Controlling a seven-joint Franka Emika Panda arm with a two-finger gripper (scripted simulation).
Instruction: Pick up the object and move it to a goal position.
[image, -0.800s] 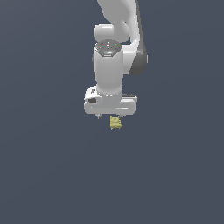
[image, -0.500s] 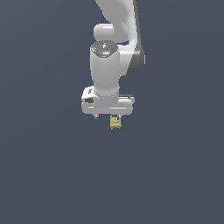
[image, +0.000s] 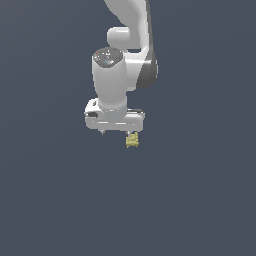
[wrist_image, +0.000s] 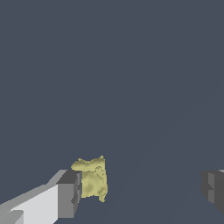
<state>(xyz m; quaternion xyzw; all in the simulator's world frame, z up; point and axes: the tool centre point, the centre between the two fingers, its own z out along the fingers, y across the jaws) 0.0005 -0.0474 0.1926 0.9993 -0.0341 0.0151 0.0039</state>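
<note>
Beside one finger of the wide-spread end effector (wrist_image: 140, 192) sits the object (wrist_image: 92, 177).

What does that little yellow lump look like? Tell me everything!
The yellow lump is tiny, pale and bumpy, roughly blocky with wrinkled sides and a matte look. It sits right beside one finger of the white robot's open pincer, far from the other finger. Whether it touches that finger is unclear. Only the plain dark grey background shows around it.

The pincer (image: 116, 131) hangs against a plain dark grey background. The object (image: 132, 140) sits just below the pincer's end toward the exterior view's right. In the wrist view the object (wrist_image: 91, 177) lies against one finger (wrist_image: 69, 194), well apart from the other (wrist_image: 213, 187).
</note>
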